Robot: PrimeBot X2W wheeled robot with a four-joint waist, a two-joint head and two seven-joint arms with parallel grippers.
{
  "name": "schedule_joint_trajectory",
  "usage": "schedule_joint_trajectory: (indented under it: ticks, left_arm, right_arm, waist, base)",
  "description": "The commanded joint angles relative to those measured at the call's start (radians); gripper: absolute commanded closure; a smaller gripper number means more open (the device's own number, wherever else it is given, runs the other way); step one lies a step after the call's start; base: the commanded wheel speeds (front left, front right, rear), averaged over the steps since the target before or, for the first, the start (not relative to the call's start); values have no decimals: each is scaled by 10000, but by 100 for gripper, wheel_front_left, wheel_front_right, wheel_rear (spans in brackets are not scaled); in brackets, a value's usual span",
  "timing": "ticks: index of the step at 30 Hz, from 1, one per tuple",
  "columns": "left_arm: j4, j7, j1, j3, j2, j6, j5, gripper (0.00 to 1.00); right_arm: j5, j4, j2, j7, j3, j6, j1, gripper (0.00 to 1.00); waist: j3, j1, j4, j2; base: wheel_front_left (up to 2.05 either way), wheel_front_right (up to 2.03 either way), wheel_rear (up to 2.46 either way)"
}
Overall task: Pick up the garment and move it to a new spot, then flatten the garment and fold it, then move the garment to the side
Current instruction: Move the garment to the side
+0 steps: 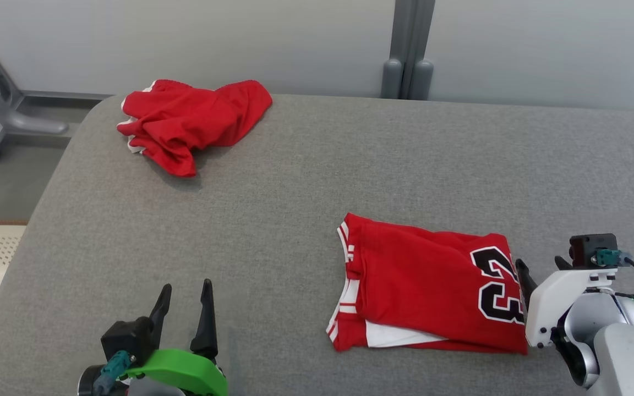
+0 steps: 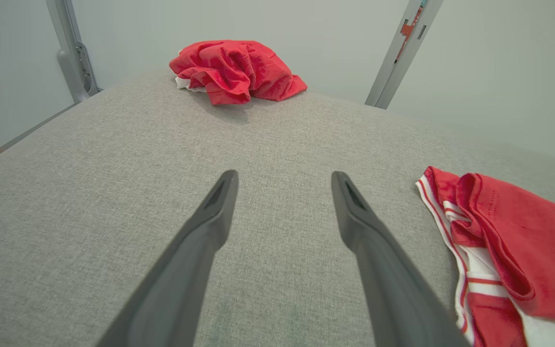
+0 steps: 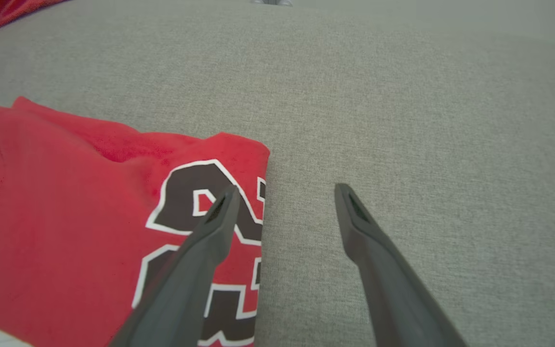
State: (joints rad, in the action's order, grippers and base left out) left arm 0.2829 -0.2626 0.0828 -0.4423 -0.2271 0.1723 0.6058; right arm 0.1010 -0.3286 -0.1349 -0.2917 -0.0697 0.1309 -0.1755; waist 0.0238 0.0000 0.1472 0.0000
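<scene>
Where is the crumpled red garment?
In the head view, the crumpled red garment lies at the far left corner of the grey surface, apart from the folded jersey.

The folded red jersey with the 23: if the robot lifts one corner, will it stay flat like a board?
Probably not. The folded jersey looks like thin, soft cloth with loose layers at its edge, so it would likely droop and unfold. The grey fabric surface looks textured, so a push may bunch it rather than slide it.
</scene>
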Motion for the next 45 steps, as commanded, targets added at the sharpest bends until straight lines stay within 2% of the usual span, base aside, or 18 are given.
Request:
schedule_joint_trajectory:
  ticks: [1,10,11,12,15,19,23,32,38,42,45]
  left_arm:
    - [-17,-26,179,59,-43,20,-65,0]
    - [-1,-27,274,80,-57,-33,-137,0]
    - [3,-27,278,81,-54,-36,-145,0]
    - [7,-27,276,84,-56,-37,-149,0]
    - [5,-27,248,40,-83,-47,-197,0]
    - [-84,4,309,-39,-157,-61,-282,0]
    - [-246,14,361,-103,-196,-37,-333,0]
    - [-493,126,726,-318,-144,-89,-458,0]
    - [-568,312,1192,-460,-266,-142,-642,0]
    - [-638,461,1470,-529,-350,-156,-753,0]
    - [-686,552,1611,-563,-395,-140,-789,0]
  right_arm:
    - [201,-249,-53,-198,33,-4,-100,0]
    - [1131,-1725,-397,-862,580,-3,-479,0]
    - [1201,-1819,-391,-887,664,-3,-516,6]
    - [1326,-1916,-370,-911,757,-1,-553,56]
    - [1594,-2130,-380,-943,962,-3,-680,100]
    - [1694,-2162,-627,-573,1121,-15,-1011,100]
    - [1494,-2124,-821,-85,1053,-14,-1490,100]
    - [1297,-2109,-1221,753,438,-12,-2399,100]
    - [1134,-2406,-752,1429,-184,-9,-2924,100]
    - [1023,-2720,-429,1715,-284,-11,-3258,100]
    - [947,-3003,-291,1896,-302,-11,-3538,100]
  waist:
    - [356,0,363,0]
    - [774,0,814,0]
    - [787,0,823,0]
    - [798,0,823,0]
    - [796,0,746,0]
    - [810,0,364,0]
    - [863,0,-452,0]
    - [1441,0,-3180,0]
    - [1937,0,-4595,0]
    - [2159,0,-5041,0]
    - [2287,0,-5115,0]
  base:
    - [0,0,0]
    - [0,0,0]
    - [0,0,0]
    - [0,0,0]
    - [0,0,0]
    - [0,0,0]
    - [0,0,0]
    - [0,0,0]
    - [0,0,0]
    - [0,0,0]
    - [0,0,0]
